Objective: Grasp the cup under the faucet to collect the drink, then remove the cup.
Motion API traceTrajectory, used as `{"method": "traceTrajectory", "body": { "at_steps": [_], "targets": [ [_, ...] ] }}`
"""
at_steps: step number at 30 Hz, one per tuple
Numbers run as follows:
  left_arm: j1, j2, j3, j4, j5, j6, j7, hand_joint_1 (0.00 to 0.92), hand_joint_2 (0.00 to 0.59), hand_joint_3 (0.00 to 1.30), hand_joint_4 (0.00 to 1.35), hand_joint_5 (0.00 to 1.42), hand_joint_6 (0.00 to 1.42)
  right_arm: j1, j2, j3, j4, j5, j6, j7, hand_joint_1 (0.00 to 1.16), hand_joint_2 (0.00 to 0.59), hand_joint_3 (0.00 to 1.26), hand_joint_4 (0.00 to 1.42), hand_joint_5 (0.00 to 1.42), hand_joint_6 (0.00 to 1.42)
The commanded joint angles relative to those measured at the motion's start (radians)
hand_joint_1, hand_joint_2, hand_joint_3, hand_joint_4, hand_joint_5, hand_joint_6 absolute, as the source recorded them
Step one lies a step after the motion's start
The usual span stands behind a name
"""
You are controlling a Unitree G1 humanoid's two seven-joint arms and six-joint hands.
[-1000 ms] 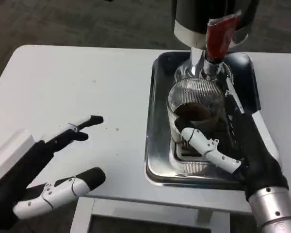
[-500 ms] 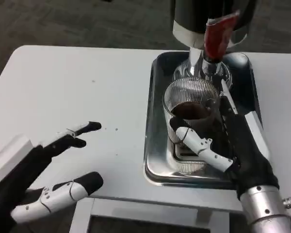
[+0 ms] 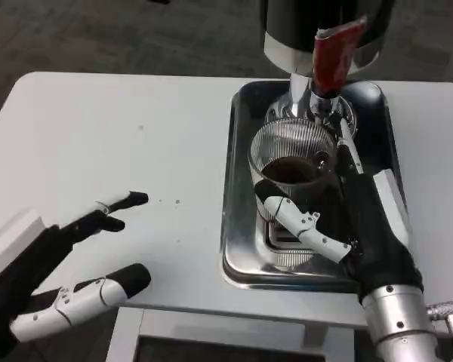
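Observation:
A clear ribbed cup [image 3: 293,160] with dark drink in it is held above the metal tray [image 3: 241,219] below the dispenser's faucet [image 3: 311,102] and its red handle [image 3: 332,59]. My right hand [image 3: 355,219] grips the cup, thumb across its near side and the other fingers along its right side. My left hand [image 3: 57,268] hovers at the table's near left corner, fingers spread and holding nothing.
The black and silver dispenser body [image 3: 325,26] rises at the back of the tray. The tray's raised rim lies below the cup. White tabletop [image 3: 128,136] stretches left of the tray.
The whole picture has shifted slightly, so the camera moved. My right hand stays around the cup under the faucet. My left hand sits a little lower and further left in the picture.

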Motion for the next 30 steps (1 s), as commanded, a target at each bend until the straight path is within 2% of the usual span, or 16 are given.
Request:
{"method": "traceTrajectory", "body": {
  "at_steps": [1,8,30],
  "targets": [
    [0.006,0.021,0.001,0.026,-0.016,-0.008,-0.016,0.0,0.088,0.17,0.11,0.21,0.19,0.007,0.012,0.022,0.028,-0.016,0.001,-0.002,0.59,0.21,0.0,0.09,0.16,0.21],
    [-0.011,0.027,0.002,0.05,-0.023,-0.018,-0.012,0.0,0.088,0.17,0.11,0.21,0.19,-0.001,0.013,0.034,0.043,-0.044,0.005,-0.021,0.61,0.215,0.02,0.15,0.23,0.28],
    [-0.041,0.034,-0.003,0.095,-0.031,-0.037,-0.013,0.0,0.087,0.17,0.12,0.21,0.2,-0.001,0.022,0.056,0.064,-0.158,0.028,-0.07,0.67,0.225,0.26,0.4,0.47,0.5]
  ]
}}
